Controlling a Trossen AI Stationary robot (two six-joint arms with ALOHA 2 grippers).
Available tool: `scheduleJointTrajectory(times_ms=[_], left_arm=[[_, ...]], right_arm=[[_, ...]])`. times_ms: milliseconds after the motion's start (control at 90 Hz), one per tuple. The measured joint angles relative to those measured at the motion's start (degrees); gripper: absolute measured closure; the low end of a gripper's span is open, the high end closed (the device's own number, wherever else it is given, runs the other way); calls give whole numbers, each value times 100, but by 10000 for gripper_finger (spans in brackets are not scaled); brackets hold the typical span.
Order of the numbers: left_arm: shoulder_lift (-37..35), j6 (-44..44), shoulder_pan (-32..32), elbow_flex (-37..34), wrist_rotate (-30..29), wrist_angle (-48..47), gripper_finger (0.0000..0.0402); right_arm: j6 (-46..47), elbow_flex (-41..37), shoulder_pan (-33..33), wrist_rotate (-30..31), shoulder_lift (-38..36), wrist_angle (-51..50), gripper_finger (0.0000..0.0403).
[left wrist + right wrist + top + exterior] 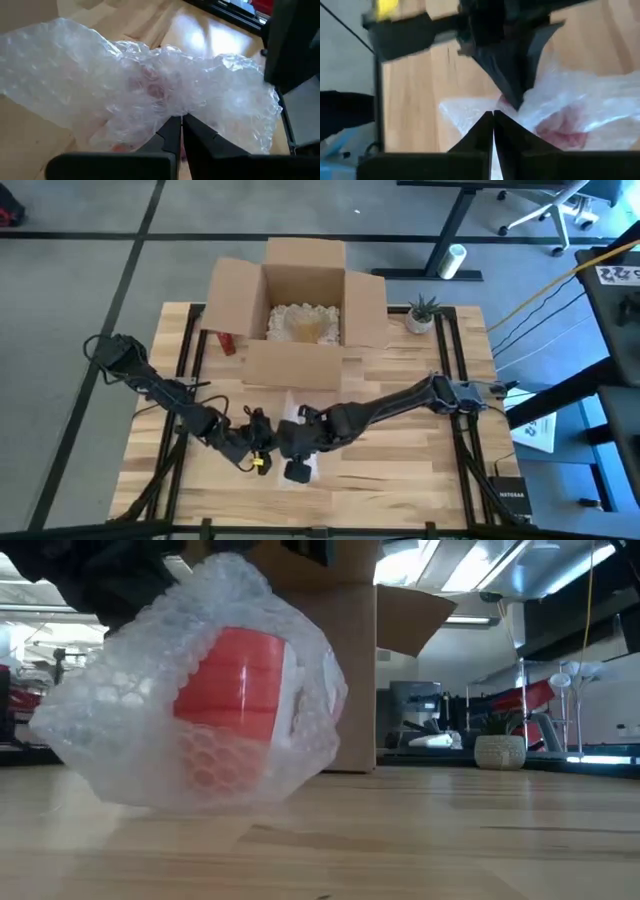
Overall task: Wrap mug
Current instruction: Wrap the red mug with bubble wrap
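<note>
1. Low view shows, closest to the lens, a red mug (238,680) swaddled in bubble wrap (120,740); the bundle rests on the wooden table (450,840) toward its front edge, about midway along it.
2. The left gripper (181,122) has its jaws pressed together on a gathered fold of the bubble wrap, with the red of the mug faintly visible through the plastic in the left wrist view.
3. The right gripper (493,116) meets the bundle from the other side; its fingers are closed together with wrap at their tips, the left gripper's dark fingers touching just opposite.
4. From above, both grippers converge just beside each other near the front edge, the left arm (150,385) reaching from the left edge and the right arm (400,400) from the right.
5. Farther back, an open cardboard box (295,305) sits at the rear edge, with pale packing filler (300,322) inside.
6. A small potted plant (421,313) stands near the rear right corner.
</note>
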Motion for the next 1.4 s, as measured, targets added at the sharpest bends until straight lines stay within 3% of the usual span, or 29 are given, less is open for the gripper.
scheduleJointTrajectory(times_ms=[178, 344, 533, 844, 1000, 1144, 1300, 1400], left_arm=[[-191, 0, -144, -10, 24, -7, 402], [-593, 49, -557, -10, 20, -40, 402], [-631, -313, -942, -8, -65, -128, 402], [-419, -1865, -1226, -6, -50, -1569, 402], [-21, -2044, -1159, 1, -2, -1351, 402], [279, -1652, -1084, 1, 141, -587, 402], [304, -423, -979, -4, 93, 481, 402], [291, 124, -875, -4, -136, 681, 402]], right_arm=[[98, -672, -201, -37, 4, 406, 403], [129, -1055, -430, -483, 113, 1267, 403], [239, -1034, -542, -874, 408, 1384, 403], [258, -745, -533, -934, 515, 1304, 403], [247, -693, -533, -903, 522, 1299, 403], [245, -685, -533, -874, 522, 1286, 403], [245, -682, -533, -869, 522, 1299, 403], [249, -678, -533, -869, 522, 1300, 403]])
